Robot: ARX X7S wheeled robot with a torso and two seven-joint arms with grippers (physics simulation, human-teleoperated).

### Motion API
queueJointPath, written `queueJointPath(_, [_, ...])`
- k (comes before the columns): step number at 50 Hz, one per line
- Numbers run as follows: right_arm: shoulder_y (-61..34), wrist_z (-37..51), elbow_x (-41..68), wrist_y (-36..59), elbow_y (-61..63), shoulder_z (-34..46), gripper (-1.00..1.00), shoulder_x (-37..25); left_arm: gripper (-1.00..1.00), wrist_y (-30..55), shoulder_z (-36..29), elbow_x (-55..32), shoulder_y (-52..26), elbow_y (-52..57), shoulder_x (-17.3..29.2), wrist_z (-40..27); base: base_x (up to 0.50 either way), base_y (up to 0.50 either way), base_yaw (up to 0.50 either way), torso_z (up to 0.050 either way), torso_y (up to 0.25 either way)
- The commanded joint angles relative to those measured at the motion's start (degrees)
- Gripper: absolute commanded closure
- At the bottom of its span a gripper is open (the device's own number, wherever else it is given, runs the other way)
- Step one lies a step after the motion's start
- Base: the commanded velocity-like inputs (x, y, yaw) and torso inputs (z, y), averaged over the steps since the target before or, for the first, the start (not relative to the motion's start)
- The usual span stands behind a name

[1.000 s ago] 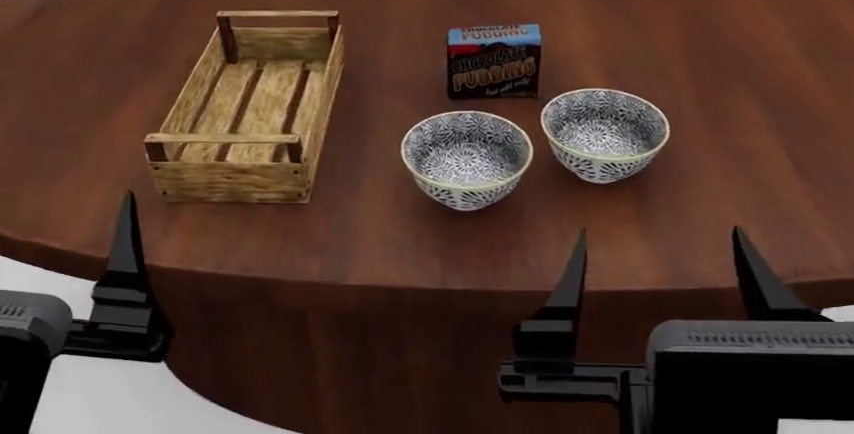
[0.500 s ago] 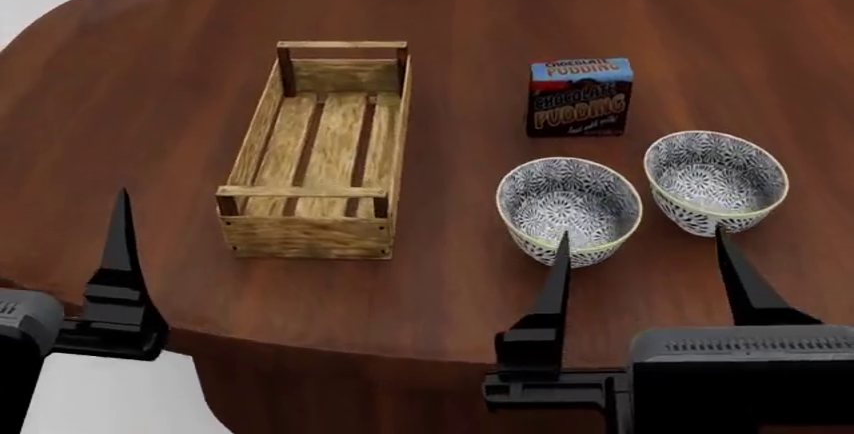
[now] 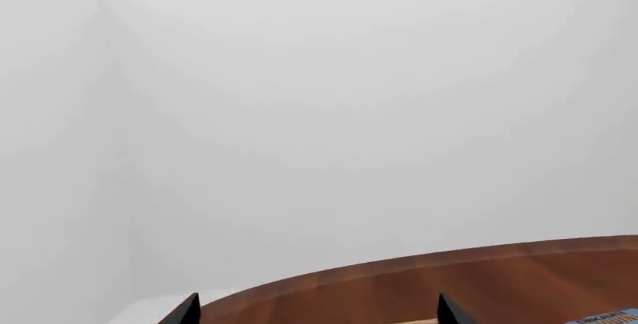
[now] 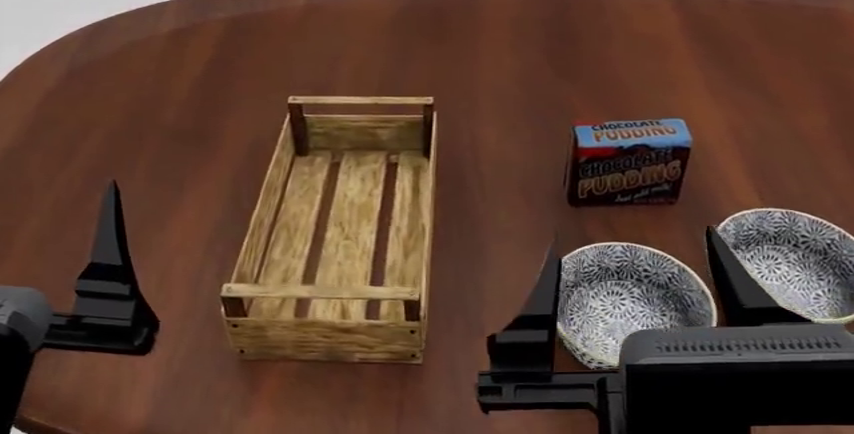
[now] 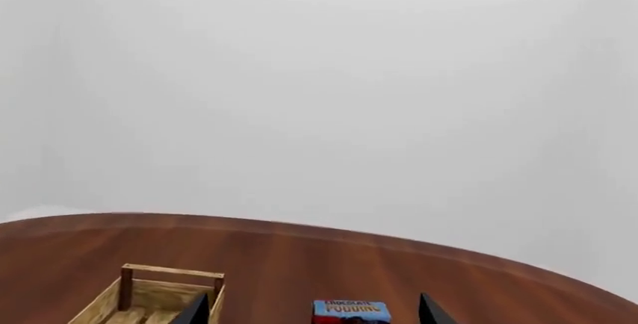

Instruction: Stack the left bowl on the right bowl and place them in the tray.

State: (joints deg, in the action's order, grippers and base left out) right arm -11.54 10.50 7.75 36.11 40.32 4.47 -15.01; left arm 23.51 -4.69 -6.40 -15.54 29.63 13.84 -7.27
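Two white bowls with dark blue patterns stand side by side on the wood table: the left bowl [image 4: 634, 299] and the right bowl [image 4: 790, 259], partly cut off by the view's edge. The tray [image 4: 263, 216] is a light-wood slatted crate with nothing in it, to the left of the bowls; its far end also shows in the right wrist view [image 5: 164, 273]. My right gripper [image 4: 630, 242] is open and held just short of the left bowl, nothing between its fingers [image 5: 202, 309]. My left gripper [image 3: 317, 299] is open too. Only one of its fingers [image 4: 110, 254] shows, left of the tray.
A blue-and-black chocolate pudding box [image 4: 630, 161] stands upright behind the bowls, right of the tray's far end, and shows in the right wrist view [image 5: 351, 312]. The round dark-wood table [image 4: 467, 44] stretches far beyond the objects. White walls lie behind.
The head view has closed in on the table, so tray, box and bowls slid down and right in it. Both grippers are now over the tabletop, still open.
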Motion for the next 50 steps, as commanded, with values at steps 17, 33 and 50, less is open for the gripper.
queueJointPath(17, [0.47, 0.00, 2.27, -2.16, -0.56, -0.86, -1.00, 0.13, -1.00, -0.90, 0.17, -1.41, -0.29, 0.31, 0.72, -0.48, 0.50, 0.06, 0.00, 0.000, 0.001])
queueJointPath(33, [0.59, 0.38, 3.07, -2.32, -0.24, -1.03, -1.00, -0.14, -1.00, -1.34, 0.01, -2.13, -0.26, 0.08, 1.06, -0.68, 0.50, 0.00, 0.00, 0.000, 0.001])
queueJointPath(50, [0.76, 1.09, 3.51, -2.43, -0.07, -1.03, -1.00, -0.35, -1.00, -2.36, -0.83, -1.98, 1.05, 0.37, 2.20, -0.53, 0.50, 0.00, 0.00, 0.000, 0.001])
